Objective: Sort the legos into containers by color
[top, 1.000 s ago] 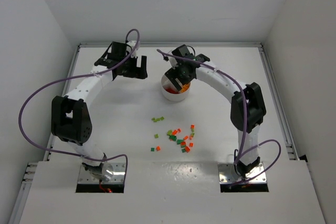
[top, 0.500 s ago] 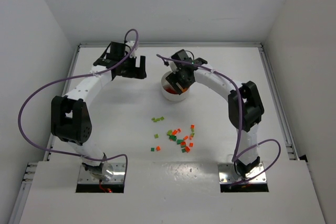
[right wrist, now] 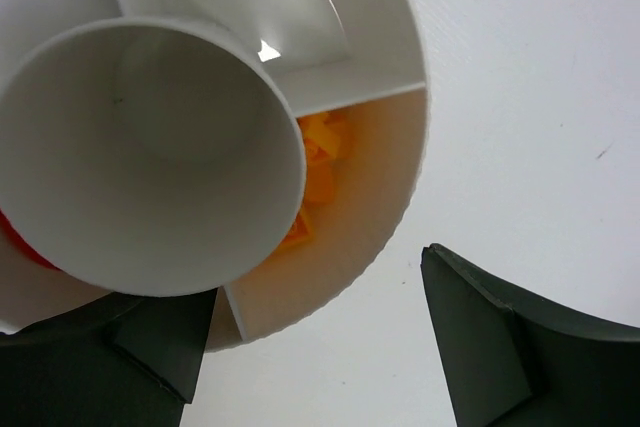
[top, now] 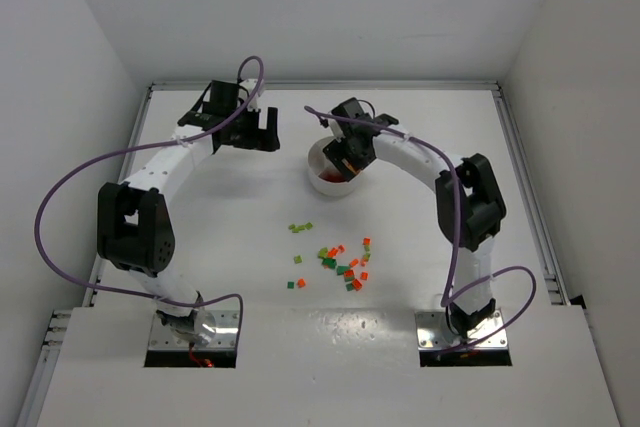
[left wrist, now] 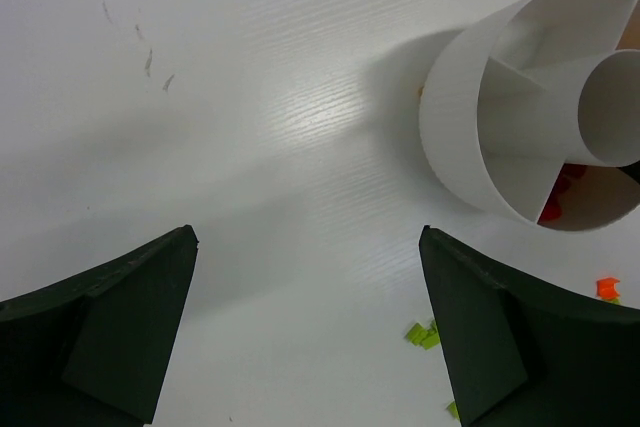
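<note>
Dish (top: 322, 185): white, round, split into wedges around a hub (right wrist: 140, 137). It stands toward the far edge of the bench (top: 220, 237), about mid-width.
Sorted: orange legos (right wrist: 322, 152) lie in one wedge and red legos (left wrist: 553, 207) in another. The other wedges in view look bare.
Loose legos (top: 345, 265): a scatter of red, orange and green, mid-bench toward the near edge and well apart from the dish. A few green legos (top: 300, 228) lie just left of the main cluster.
Left end effector (top: 262, 135): released wide and empty, over bare bench just left of the dish.
Right end effector (top: 350, 152): released, nothing between its fingers, poised astride the dish's rim.
Progress: judged part done. Some orange and red are placed, no green is visibly binned, and a good many pieces are left on the bench.
</note>
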Robot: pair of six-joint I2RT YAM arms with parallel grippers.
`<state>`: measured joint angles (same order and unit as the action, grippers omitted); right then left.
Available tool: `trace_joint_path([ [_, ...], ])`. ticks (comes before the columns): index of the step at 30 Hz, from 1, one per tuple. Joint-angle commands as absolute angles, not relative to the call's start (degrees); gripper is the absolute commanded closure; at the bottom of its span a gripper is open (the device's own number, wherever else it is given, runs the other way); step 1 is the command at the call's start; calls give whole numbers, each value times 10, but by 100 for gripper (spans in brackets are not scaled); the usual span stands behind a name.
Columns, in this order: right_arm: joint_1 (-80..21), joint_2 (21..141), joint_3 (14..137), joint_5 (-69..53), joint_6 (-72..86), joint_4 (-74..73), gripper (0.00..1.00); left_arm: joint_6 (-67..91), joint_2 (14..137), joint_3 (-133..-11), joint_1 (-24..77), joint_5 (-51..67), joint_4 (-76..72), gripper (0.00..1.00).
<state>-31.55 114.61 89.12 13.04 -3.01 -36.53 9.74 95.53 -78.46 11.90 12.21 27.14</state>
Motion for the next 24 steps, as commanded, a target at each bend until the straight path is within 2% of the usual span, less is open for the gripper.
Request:
trace_joint_path([
  [1,-309,1107,887,151,-35,-362,18,100,954,-784,112,130,251,0],
  [13,-268,1106,932,158,-40,-362,18,95,954,-784,112,141,246,0],
  [24,-228,1143,1046,145,-21,-388,18,77,939,-773,117,157,229,0],
])
